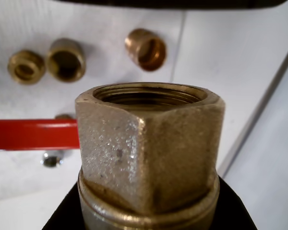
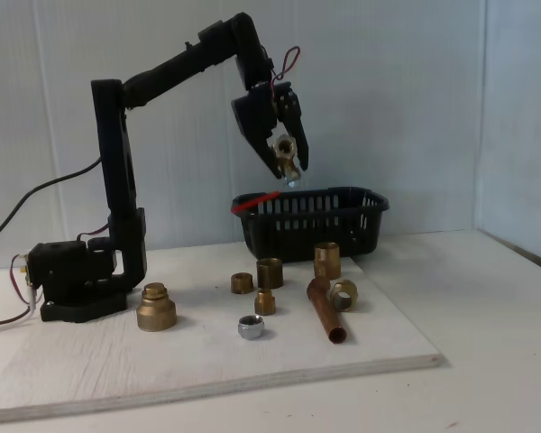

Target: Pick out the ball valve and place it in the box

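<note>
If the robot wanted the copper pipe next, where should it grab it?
Probably grip the copper pipe on its near half, coming straight down with jaws across its width. It lies flat on the board, and a brass ring crowds its far end. The gripper is now shut on the ball valve.
</note>
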